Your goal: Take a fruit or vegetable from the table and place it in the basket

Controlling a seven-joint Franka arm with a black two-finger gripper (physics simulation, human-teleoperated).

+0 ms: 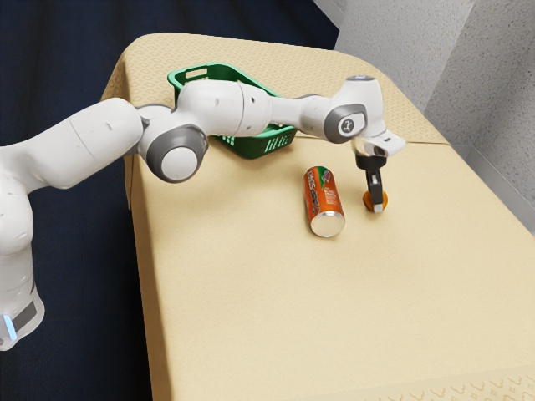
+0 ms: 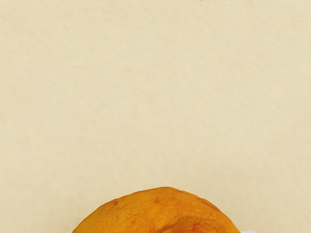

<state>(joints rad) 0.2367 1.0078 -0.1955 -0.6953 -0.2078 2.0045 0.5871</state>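
Observation:
The black gripper (image 1: 375, 185) points down at the orange fruit (image 1: 384, 200), on the side of the can away from the arm's base. It overlaps the fruit and hides its middle; whether it holds the fruit cannot be told. At the wrist view's lower edge, the rounded top of the orange fruit (image 2: 155, 208) looms large, close under my hand. A green basket (image 1: 251, 149) stands farther back on the table, partly hidden behind the arm.
An orange-red drink can (image 1: 322, 199) with a silver end is on the cream-covered table (image 1: 276, 309), between the basket and the fruit, near the gripper. The arm stretches across above the basket. A grey wall (image 1: 493, 75) rises beyond the table's edge at the exterior view's right.

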